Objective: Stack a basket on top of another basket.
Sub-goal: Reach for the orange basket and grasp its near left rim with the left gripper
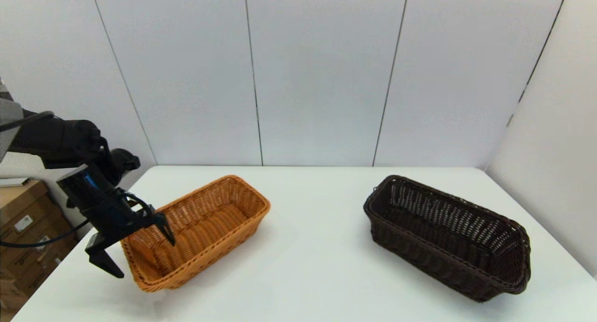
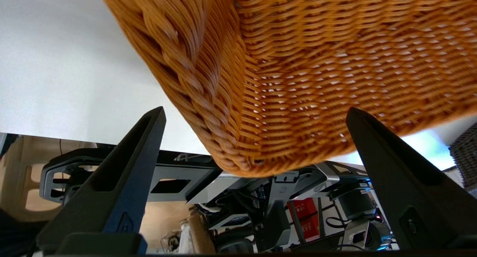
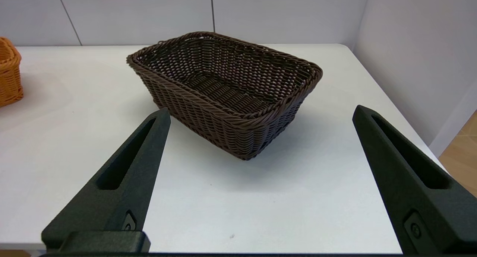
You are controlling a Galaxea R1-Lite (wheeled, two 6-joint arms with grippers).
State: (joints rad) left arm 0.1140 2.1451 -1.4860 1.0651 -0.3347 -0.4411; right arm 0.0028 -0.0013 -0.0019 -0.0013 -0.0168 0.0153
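Fingers spread wide on left gripper (image 1: 140, 249), straddling near corner rim of orange-tan basket (image 1: 198, 231) at table's (image 1: 308, 266) left side; no clamp yet. Right gripper (image 3: 257, 111) likewise spread, empty, parked short of dark brown basket (image 1: 447, 235), off head view. Baskets well apart, both on table. Stacking not begun: grasp, lift, carry, nesting all outstanding.
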